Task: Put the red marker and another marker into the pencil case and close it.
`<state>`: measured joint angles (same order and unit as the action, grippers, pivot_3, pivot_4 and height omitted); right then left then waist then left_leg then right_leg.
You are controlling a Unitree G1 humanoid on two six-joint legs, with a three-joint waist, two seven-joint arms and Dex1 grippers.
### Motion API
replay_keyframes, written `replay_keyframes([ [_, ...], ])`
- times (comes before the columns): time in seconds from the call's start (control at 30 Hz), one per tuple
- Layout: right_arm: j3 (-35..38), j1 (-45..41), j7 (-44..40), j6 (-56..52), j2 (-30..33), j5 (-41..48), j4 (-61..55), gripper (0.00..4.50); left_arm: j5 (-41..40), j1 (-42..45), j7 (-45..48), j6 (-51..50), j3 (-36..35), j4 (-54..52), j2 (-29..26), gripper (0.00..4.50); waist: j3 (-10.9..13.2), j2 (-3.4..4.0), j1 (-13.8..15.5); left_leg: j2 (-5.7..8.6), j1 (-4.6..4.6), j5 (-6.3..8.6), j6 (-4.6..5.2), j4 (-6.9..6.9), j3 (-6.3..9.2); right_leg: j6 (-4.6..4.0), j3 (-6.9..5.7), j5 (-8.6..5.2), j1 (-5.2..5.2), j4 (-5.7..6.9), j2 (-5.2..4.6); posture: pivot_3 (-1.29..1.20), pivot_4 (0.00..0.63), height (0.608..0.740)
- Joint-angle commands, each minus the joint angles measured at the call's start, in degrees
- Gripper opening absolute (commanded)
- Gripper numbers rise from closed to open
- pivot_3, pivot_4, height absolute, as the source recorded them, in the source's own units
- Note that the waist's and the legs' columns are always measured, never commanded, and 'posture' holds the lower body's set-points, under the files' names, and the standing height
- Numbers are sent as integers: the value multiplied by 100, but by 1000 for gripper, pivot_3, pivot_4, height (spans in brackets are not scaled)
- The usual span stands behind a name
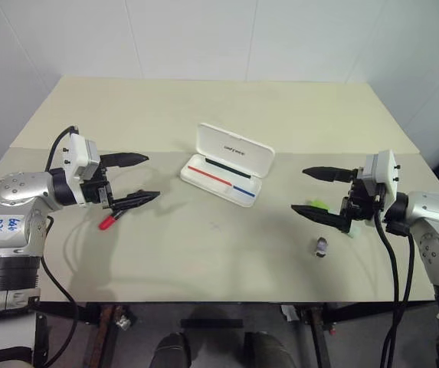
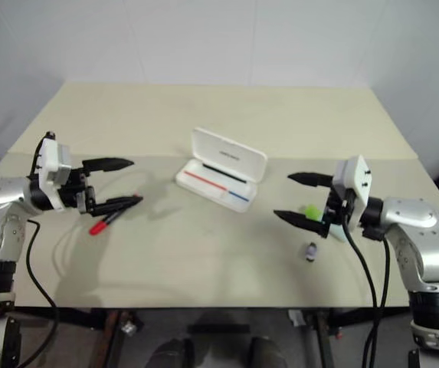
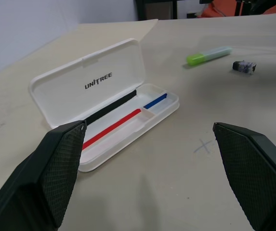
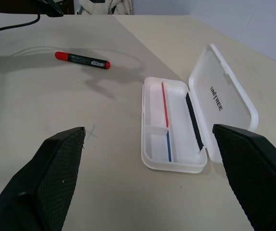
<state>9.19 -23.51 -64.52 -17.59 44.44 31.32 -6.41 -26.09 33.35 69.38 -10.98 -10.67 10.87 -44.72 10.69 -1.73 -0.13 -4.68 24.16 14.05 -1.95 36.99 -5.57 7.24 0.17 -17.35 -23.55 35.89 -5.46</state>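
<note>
The wide beige table (image 1: 204,268) stretches out under both arms; at its middle sits the flat white hard-shell pencil case (image 1: 227,175), lid swung up and back, tray open with a thin red-blue stripe lying inside and a dark printed logo on the lid; a black strip also lies in the tray, along the hinge side. On the left, the left gripper (image 1: 144,178) hangs above the tabletop with its two black fingers spread wide and nothing between them, pointing in towards the case; on the right, the right gripper (image 1: 307,190) mirrors it, fingers parted wide, empty, also aimed at the middle. Down on the table just beside the left gripper's lower finger lies the slim red marker with a black body (image 1: 111,220), flat on the surface, well apart from the case; over by the right gripper lies the short light green highlighter marker (image 3: 208,55), partly hidden behind that gripper's fingers in the head views; near it, a small grey-purple stub (image 1: 321,247) rests on the table, closer to the front edge.
</note>
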Motion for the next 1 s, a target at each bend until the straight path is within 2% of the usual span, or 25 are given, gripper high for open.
replay_keyframes([
  [0.03, -22, -203, 28, 85, 30, -91, -39, 4500, -74, 99, 67, -5, -9, -98, -26, 4487, 0, 0, -18, 0, 0, 0, 0, 0, 0, 0, 1, 0, 0, 0, 0, 0, 150, 740],
  [0.27, -380, -512, 328, -318, 5, -318, -262, 4500, 111, 412, 114, 177, 184, 314, 78, 4487, 0, 0, -7, -2, 0, -1, -1, 7, 0, -2, 1, 3, -2, 6, 2, 0, 150, 740],
  [0.37, -950, -1215, 720, -1310, -23, -527, -412, 4500, 234, 509, 163, 385, 181, 570, -6, 4487, 2, 4, -49, -2, 1, 0, 0, 9, -5, -6, 5, 6, -7, 7, 1, 0, 150, 740],
  [0.6, -1833, -1790, 929, -1352, -667, -1116, 29, 4500, 161, 134, -53, 386, -49, 248, -59, 4487, 2, 3, -80, -11, 6, 2, -1, 0, -10, -14, 3, 6, -14, 4, 5, 0, 150, 740],
  [0.8, -2506, -2051, 589, -1245, -948, -1596, 615, 2560, 84, -196, -260, 245, -193, -72, -99, 4500, 2, 3, -85, -11, 12, 3, 0, 5, -14, -14, 3, 6, -18, 4, 4, 0, 150, 740],
  [1.0, -2861, -2564, 399, -1302, -1417, -1938, 1502, 2560, 185, -383, -287, 222, -209, 31, -231, 4500, 2, 4, -149, -11, 8, 2, -1, 7, -13, -13, 4, 7, -18, 13, 4, 0, 150, 740],
])
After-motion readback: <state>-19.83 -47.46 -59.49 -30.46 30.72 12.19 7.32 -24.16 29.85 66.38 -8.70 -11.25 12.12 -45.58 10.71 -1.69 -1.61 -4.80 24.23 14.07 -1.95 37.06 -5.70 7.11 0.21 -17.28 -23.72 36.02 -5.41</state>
